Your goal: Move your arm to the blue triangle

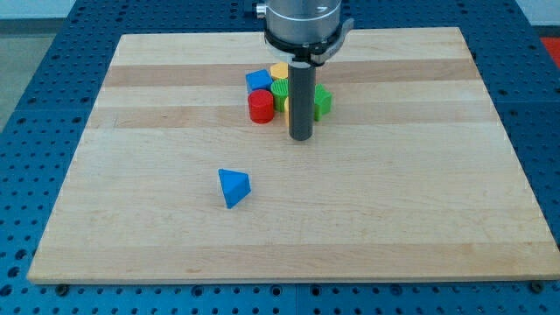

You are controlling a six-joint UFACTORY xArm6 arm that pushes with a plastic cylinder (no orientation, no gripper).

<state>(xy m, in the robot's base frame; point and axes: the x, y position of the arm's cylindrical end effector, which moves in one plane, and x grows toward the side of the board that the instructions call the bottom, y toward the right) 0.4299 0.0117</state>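
Alone below-left of my tip (301, 137), the blue triangle (233, 187) lies bright, wedge-shaped; no hand shows.

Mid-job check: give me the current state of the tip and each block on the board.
my tip: down at the board, just below the cluster, apart from the blue triangle.
blue triangle: alone, untouched, toward the view's bottom left.
red block, blue block, yellow block, green blocks: clustered, partly hidden behind the rod.
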